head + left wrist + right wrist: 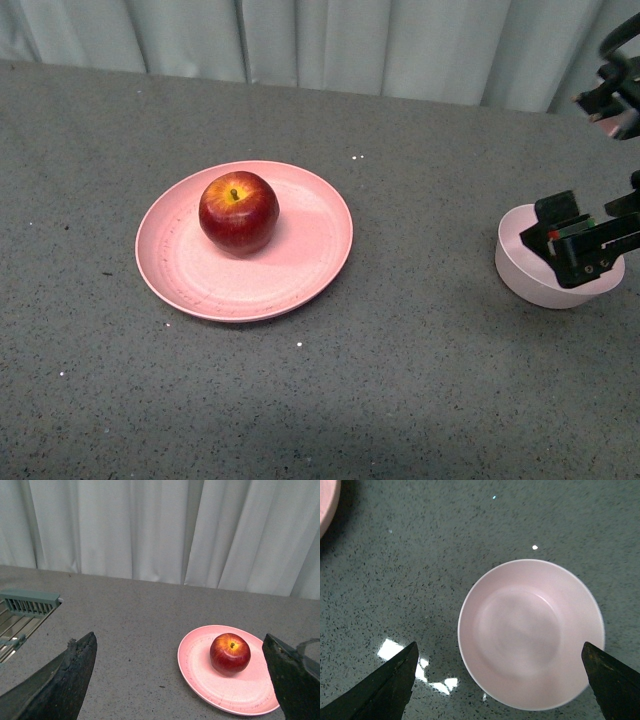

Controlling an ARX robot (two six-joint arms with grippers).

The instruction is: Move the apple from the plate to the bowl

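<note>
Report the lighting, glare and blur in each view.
Front view: soft, even light, with only a faint shadow under the apple on the plate. Left wrist view: the apple is sharp with a small highlight; the left claw at the edges is dark and soft. Right wrist view: bright glare patches on the table beside the bowl, whose inside looks slightly hazy.

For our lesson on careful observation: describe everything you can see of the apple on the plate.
The apple is round, glossy and dark red, with a yellow-orange patch around its short stem. It looks whole, with no cuts on the sides shown. It sits upright, stem pointing up, on the salmon-pink plate, off centre toward the plate's far side in the front view. Only the plate touches it.
</note>
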